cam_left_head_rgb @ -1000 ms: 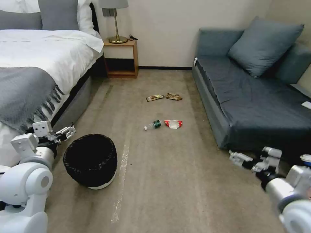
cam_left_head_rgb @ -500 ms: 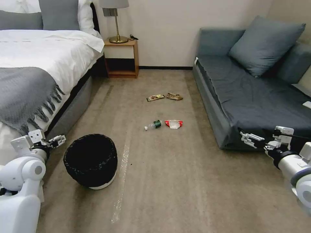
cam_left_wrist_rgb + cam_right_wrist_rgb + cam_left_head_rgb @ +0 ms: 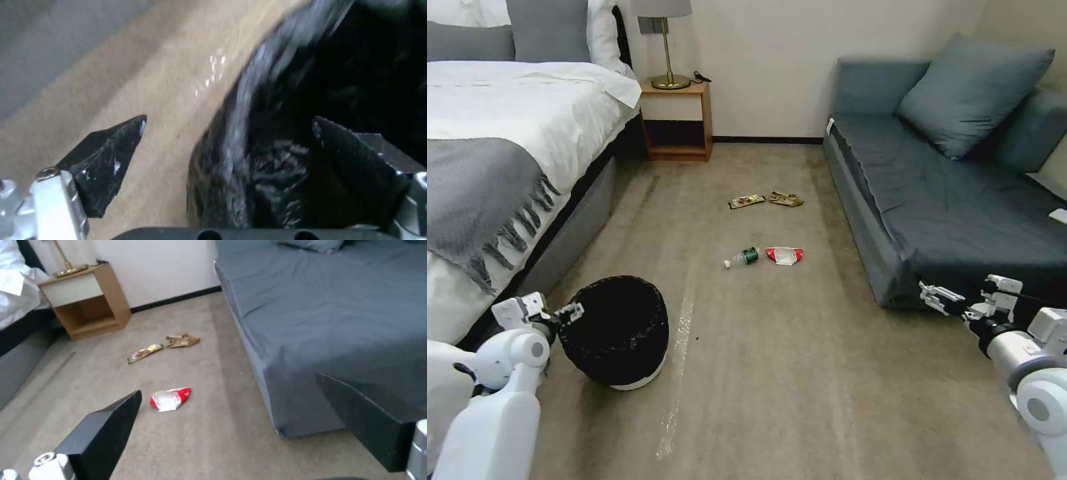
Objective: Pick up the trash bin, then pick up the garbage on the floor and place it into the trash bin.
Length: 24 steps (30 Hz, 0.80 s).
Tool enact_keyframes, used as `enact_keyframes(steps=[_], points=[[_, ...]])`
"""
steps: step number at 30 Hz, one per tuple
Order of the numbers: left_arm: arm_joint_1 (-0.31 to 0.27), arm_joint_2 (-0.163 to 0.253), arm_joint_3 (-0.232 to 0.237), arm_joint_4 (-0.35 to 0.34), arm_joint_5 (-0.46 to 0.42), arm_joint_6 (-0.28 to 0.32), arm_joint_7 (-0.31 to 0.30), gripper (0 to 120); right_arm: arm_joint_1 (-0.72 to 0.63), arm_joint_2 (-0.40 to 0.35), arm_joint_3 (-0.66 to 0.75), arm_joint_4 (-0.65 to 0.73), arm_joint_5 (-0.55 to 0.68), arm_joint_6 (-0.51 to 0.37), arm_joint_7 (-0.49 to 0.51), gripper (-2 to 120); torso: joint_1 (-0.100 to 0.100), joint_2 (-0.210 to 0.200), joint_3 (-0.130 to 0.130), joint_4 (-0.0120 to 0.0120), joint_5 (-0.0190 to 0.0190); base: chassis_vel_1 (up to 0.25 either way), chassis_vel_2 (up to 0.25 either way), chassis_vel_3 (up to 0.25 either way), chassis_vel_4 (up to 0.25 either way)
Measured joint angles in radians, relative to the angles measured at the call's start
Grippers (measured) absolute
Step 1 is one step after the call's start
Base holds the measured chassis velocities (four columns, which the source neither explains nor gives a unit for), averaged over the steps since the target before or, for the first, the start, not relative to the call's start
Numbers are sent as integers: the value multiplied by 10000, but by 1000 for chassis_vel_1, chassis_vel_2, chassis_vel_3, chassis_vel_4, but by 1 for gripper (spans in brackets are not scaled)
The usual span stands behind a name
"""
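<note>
Trash bin [image 3: 617,333] on carpet [image 3: 774,373] beside bed's [image 3: 507,133] near corner. My left gripper [image 3: 227,133] spread wide, straddling its rim, seemingly not clamped yet. Bin likely light, rigid; black liner slippery, so pinch rim wall. My right gripper [image 3: 231,406] wide, empty, idle near sofa [image 3: 934,213].

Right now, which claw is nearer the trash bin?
Left. The left claw is open astride the trash bin rim at its bed side. The right claw hangs open by the sofa, far across the carpet.
</note>
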Motion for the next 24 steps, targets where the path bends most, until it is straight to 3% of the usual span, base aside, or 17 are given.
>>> enact_keyframes(steps=[8, 11, 15, 21, 24], points=[[-56, -164, 173, 472, 174, -173, 286, 98, -255, -160, -7, 267, -124, 162, -291, 100, -1, 2, -3, 4, 8, 0, 0, 0, 0], [-133, -214, 217, 640, 175, -186, 347, 93, -329, -145, -89, 380, -167, 176, -363, 100, -1, 2, -4, 3, 11, 0, 0, 0, 0], [-209, -258, 328, 792, 170, -194, 431, 74, -304, 9, -294, 444, -177, 177, -378, 100, -1, 4, -5, 4, 15, 0, 0, 0, 0], [-192, -222, 331, 834, 168, -222, 600, 58, -262, 40, -437, 420, -191, 176, -380, 100, -1, 4, -4, 3, 3, 0, 0, 0, 0], [-181, -127, 259, 902, 166, -324, 732, 42, -206, -34, -465, 345, -182, 162, -370, 100, -1, 3, -1, 1, -2, 0, 0, 0, 0]])
